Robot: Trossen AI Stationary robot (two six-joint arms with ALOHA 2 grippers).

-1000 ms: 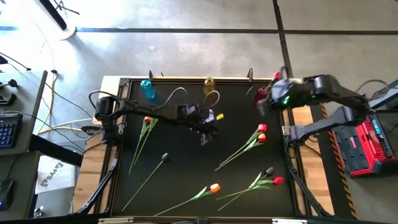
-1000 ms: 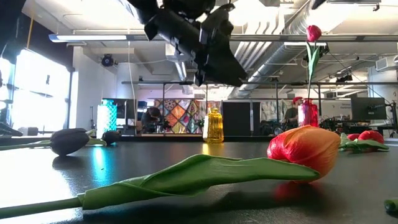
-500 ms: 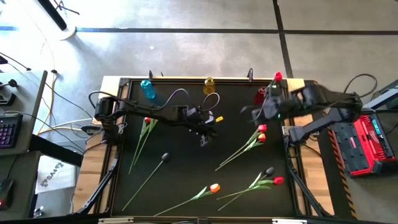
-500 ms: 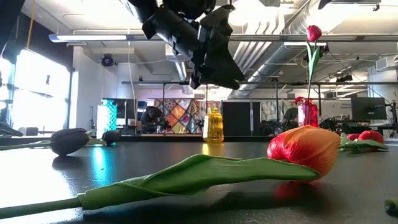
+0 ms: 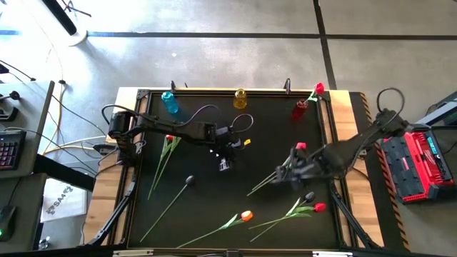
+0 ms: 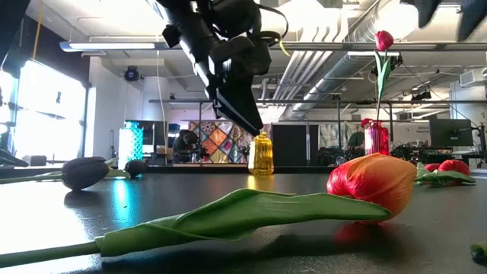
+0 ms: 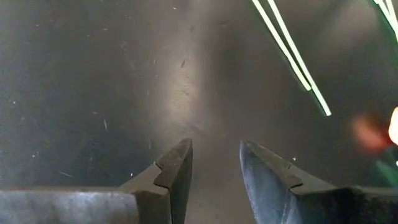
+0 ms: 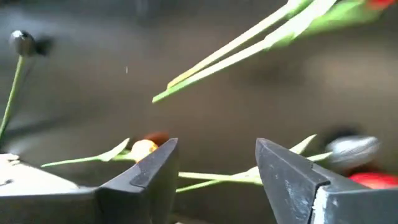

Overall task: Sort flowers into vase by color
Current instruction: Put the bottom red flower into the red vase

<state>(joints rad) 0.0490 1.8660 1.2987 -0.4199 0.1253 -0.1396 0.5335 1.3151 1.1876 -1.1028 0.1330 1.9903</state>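
Artificial tulips lie on the black table. A pair of red ones [image 5: 300, 148] have stems running toward the near left, and a red one [image 5: 169, 138] lies at the left. There are also a black one [image 5: 189, 180], an orange one [image 5: 246, 215] [image 6: 373, 183], and a black and a red one [image 5: 313, 202] near the right. One red tulip [image 5: 318, 88] [image 6: 383, 39] stands upright in the red vase [image 5: 300, 109]. My right gripper [image 5: 283, 173] [image 8: 216, 149] hangs open above the pair's stems [image 8: 236, 46]. My left gripper [image 5: 225, 165] [image 7: 214, 152] is open over bare table at the centre.
A yellow vase [image 5: 240, 98] [image 6: 262, 154] and a blue vase [image 5: 170, 102] stand along the far edge with the red vase [image 6: 376, 139]. Metal frame rails border the table. Bare tabletop shows between the flowers around my left gripper.
My right gripper has left the red vase at the far right corner. It has swung toward the near edge and the left, coming down over the pair of red tulips. My left gripper has shifted a little toward the near left and tipped.
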